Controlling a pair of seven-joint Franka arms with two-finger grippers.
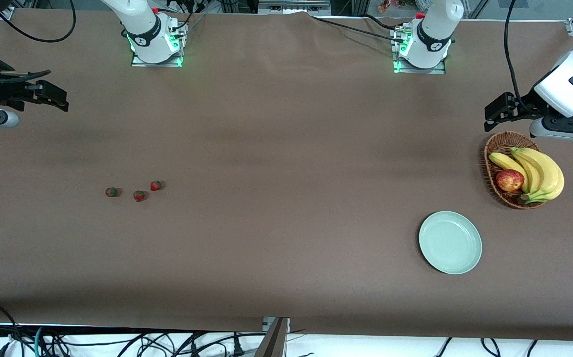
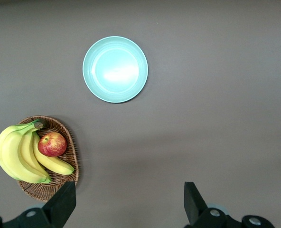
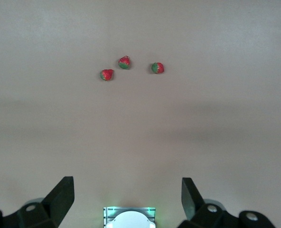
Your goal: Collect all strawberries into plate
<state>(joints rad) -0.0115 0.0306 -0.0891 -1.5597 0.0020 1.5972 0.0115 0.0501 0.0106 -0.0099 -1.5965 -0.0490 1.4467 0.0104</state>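
Three small red strawberries (image 1: pixel 111 192) (image 1: pixel 139 196) (image 1: pixel 156 185) lie close together on the brown table toward the right arm's end; the right wrist view shows them too (image 3: pixel 107 74) (image 3: pixel 125 62) (image 3: pixel 157 68). The pale mint-green plate (image 1: pixel 450 242) (image 2: pixel 115 69) sits bare toward the left arm's end. My right gripper (image 1: pixel 58 99) (image 3: pixel 126 197) hangs open over bare table at the right arm's end, well away from the berries. Open as well, my left gripper (image 1: pixel 492 116) (image 2: pixel 130 202) hovers over the table just beside the basket. Neither holds anything.
A brown wicker basket (image 1: pixel 498 143) (image 2: pixel 64 130) with bananas (image 1: pixel 539 171) and a red apple (image 1: pixel 509 180) stands near the plate, farther from the front camera. Both arm bases (image 1: pixel 156 47) (image 1: pixel 422 52) stand along the table's back edge. Cables hang below the front edge.
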